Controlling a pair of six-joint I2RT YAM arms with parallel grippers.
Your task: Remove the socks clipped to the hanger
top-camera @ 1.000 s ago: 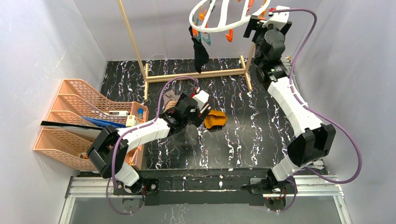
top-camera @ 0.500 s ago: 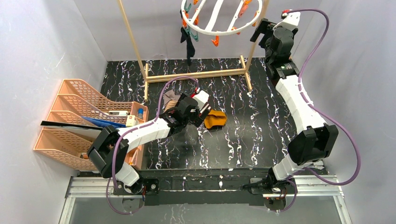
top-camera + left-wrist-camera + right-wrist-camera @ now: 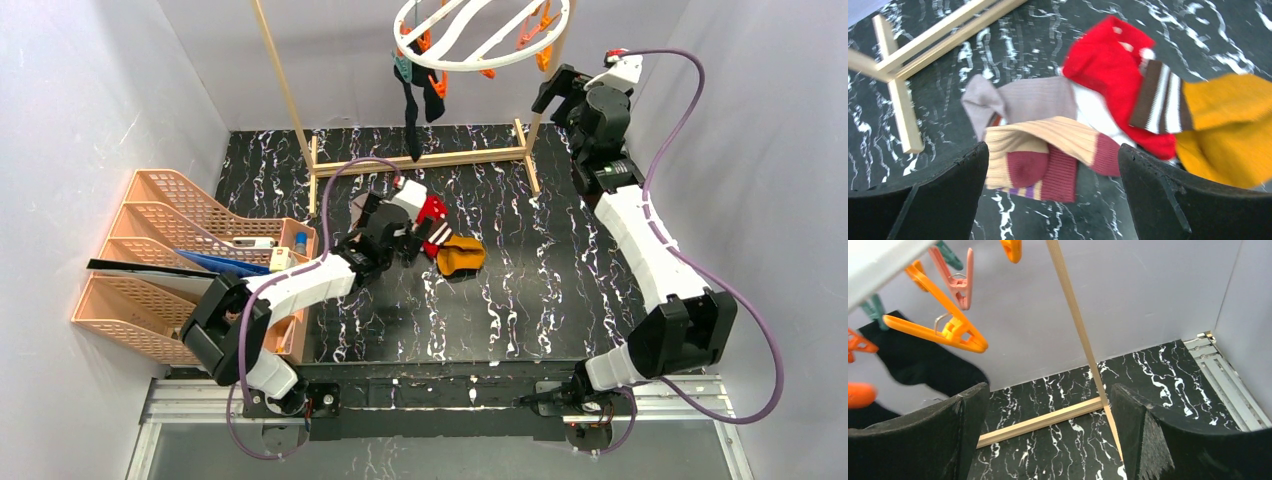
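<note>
Jaws apart and empty, the left gripper (image 3: 1053,152) hovers directly above a heap of loose socks (image 3: 1108,75) on the black marbled table (image 3: 1048,220). The right gripper (image 3: 1048,390), also spread wide, is raised beside the round white plastic hanger (image 3: 873,265). A black fabric sock (image 3: 918,360) hangs clipped to the gripper's left, and it likely must reach there and pull next.

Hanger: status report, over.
Left hand open above loose socks. Right hand open, empty, by hanger. Black sock clipped on. Wooden post close ahead.
</note>
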